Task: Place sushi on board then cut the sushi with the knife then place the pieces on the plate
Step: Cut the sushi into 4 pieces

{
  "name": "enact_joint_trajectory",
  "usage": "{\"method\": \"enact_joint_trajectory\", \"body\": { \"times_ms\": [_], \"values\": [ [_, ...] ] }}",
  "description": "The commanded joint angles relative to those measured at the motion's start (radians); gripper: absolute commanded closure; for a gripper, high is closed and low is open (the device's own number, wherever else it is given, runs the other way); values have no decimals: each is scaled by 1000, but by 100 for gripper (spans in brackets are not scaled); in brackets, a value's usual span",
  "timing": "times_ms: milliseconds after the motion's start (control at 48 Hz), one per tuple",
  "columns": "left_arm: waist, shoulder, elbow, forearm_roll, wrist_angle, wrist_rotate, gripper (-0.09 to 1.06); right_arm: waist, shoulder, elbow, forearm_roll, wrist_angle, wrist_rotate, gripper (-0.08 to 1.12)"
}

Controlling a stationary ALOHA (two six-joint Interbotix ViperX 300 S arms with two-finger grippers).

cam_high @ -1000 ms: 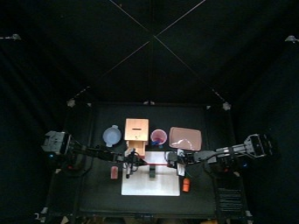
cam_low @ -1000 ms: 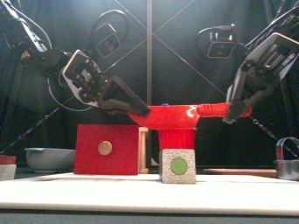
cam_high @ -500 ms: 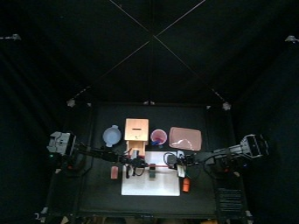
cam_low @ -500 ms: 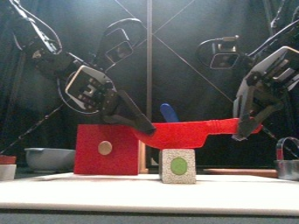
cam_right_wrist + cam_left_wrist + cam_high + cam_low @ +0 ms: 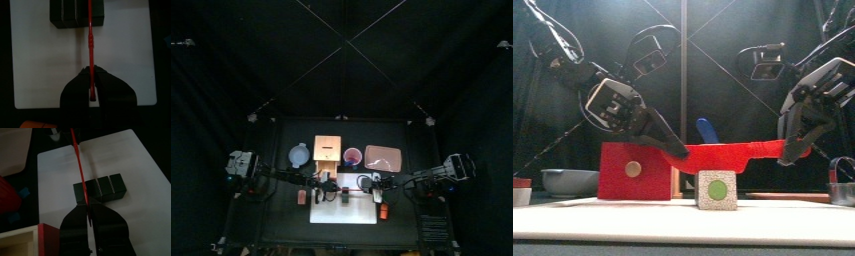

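A dark green sushi roll lies on the white cutting board, its white end with a green centre facing the front. A red toy knife hangs level just above it, held at both ends. My left gripper is shut on one end and my right gripper on the other. In the left wrist view the blade crosses the roll between its blocks. From the right wrist, the knife runs out to the roll. I cannot tell if blade and roll touch.
Behind the board stand the wooden box with its red drawer front, a red cup with a blue knife, and the pink tray at the back right. A blue-grey bowl sits at the left.
Both grippers have come down with the red knife, from well above the roll to just over it. The blue knife's tip now shows behind the blade.
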Motion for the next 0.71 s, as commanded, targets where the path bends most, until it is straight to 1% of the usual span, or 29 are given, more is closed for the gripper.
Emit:
{"method": "enact_joint_trajectory", "body": {
  "times_ms": [21, 167, 250, 312, 500, 583, 708],
  "values": [
    [-25, -8, 9, 2, 18, 5, 66, 2, -17, 5, 6, 9, 0, 65],
    [-25, -3, 9, -12, 18, 8, 66, 0, -15, 2, 0, 17, 0, 65],
    [-20, -2, 9, -9, 18, 9, 66, 0, -12, 2, -5, 15, 0, 65],
    [-17, -2, 11, -12, 21, 9, 66, 0, -8, 0, -6, 14, 0, 65],
    [-3, 11, 8, -9, 64, 9, 66, -2, 9, -3, -20, 9, -2, 65],
    [3, 11, 8, -8, 66, 9, 66, 0, 17, -8, -21, 9, -2, 65],
    [2, 11, 6, -8, 66, 9, 66, 0, 20, -11, -21, 9, -2, 65]
  ]
}}
